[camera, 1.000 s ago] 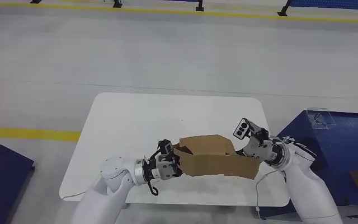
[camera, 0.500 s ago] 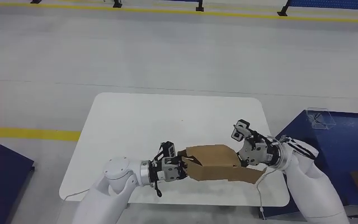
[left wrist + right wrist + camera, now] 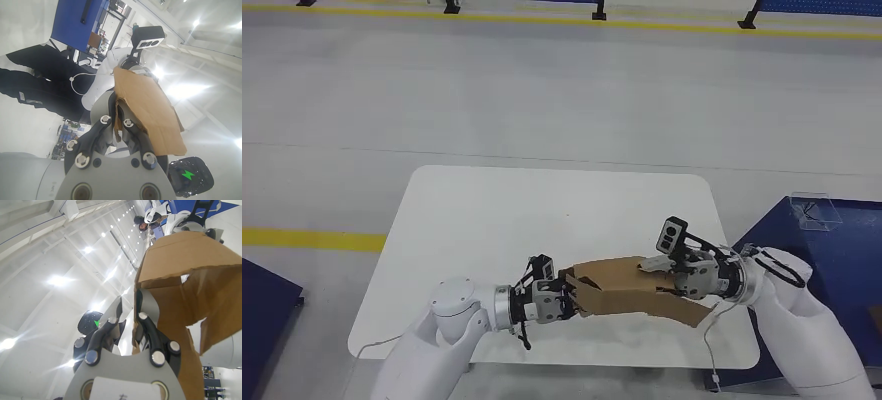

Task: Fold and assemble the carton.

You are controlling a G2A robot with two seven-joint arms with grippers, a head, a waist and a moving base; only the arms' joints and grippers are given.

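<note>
From the top, the carton (image 3: 627, 290) lay half-folded over the bench (image 3: 492, 220), near its front edge; at the left wrist, the left claw (image 3: 116, 121) clamped a ragged edge; at the right wrist, the right claw (image 3: 128, 313) stood apart astride a wall (best closed squarely before creasing).

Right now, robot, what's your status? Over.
Left gripper shut on one end of the brown cardboard carton. Right gripper open, straddling the far-end wall. Carton partly folded, over the white table. Nothing blocking it.
</note>
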